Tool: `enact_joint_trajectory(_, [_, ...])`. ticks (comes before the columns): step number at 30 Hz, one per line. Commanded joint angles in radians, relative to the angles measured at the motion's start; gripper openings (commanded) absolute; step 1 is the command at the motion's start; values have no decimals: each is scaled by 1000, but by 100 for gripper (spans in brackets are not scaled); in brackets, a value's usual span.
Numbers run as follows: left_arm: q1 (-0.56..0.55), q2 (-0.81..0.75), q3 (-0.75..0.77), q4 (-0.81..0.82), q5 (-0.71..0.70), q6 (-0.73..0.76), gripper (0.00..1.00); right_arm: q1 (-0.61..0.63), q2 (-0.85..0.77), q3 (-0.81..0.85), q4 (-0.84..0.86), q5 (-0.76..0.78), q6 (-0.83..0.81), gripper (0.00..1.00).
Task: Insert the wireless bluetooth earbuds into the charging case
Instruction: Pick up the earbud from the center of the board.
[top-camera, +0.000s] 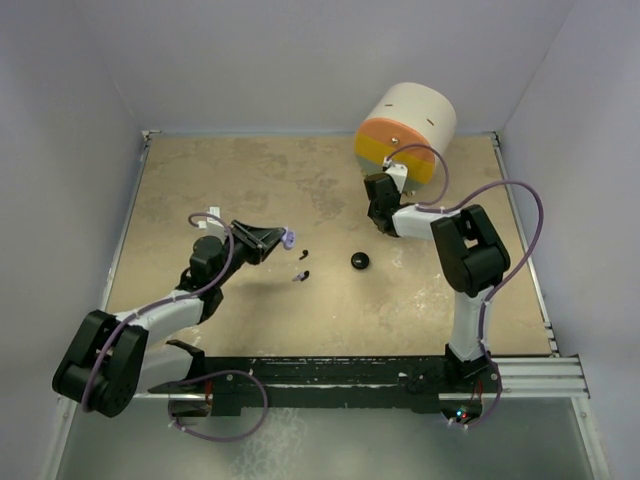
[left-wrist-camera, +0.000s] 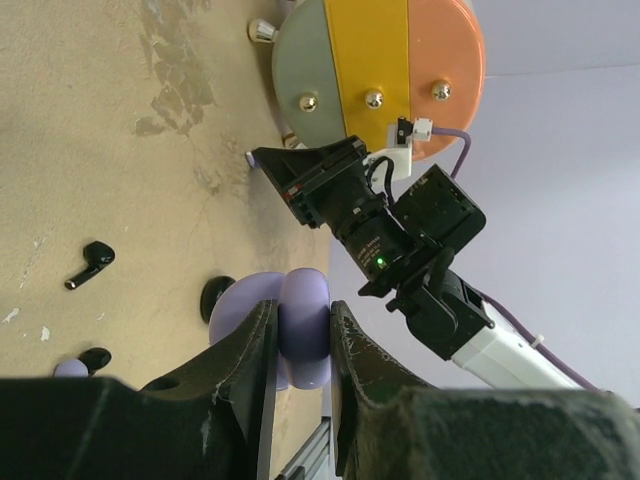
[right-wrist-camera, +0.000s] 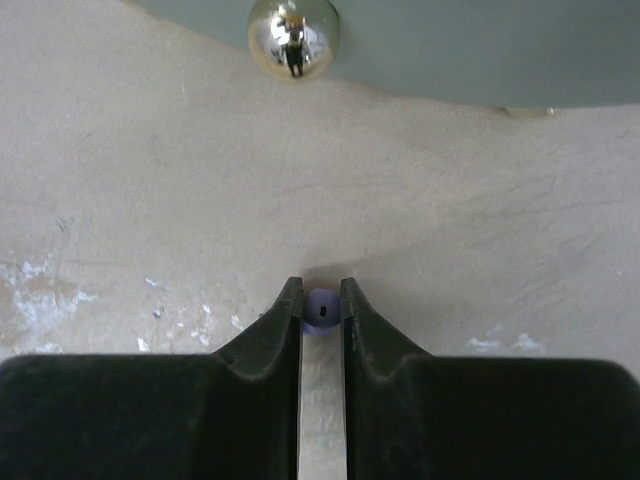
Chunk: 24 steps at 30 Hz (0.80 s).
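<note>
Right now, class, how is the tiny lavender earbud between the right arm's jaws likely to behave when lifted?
Probably very light: the lavender earbud looks tiny beside the right arm's jaws. Its rounded, smooth-looking body may slip from so narrow a pinch. On the flat table it could roll if nudged.

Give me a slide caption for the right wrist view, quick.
Right gripper pinches a lavender earbud on the tan table, just short of a chrome knob.
</note>
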<state>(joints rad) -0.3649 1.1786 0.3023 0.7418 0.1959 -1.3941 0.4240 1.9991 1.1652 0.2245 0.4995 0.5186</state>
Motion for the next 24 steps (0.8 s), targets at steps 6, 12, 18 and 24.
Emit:
enact_joint_trajectory(6, [-16, 76, 58, 62, -5, 41, 0, 120, -111, 61, -119, 161, -76, 4])
enact_joint_trajectory(12, [-26, 94, 96, 37, -20, 61, 0, 193, -95, 149, -223, 196, -80, 3])
enact_joint_trajectory(18, [-26, 65, 83, 6, -35, 76, 0, 228, -109, 158, -238, 167, -98, 3])
enact_joint_trajectory(24, [-25, 18, 67, -23, -49, 78, 0, 249, -118, 108, -215, 59, -32, 4])
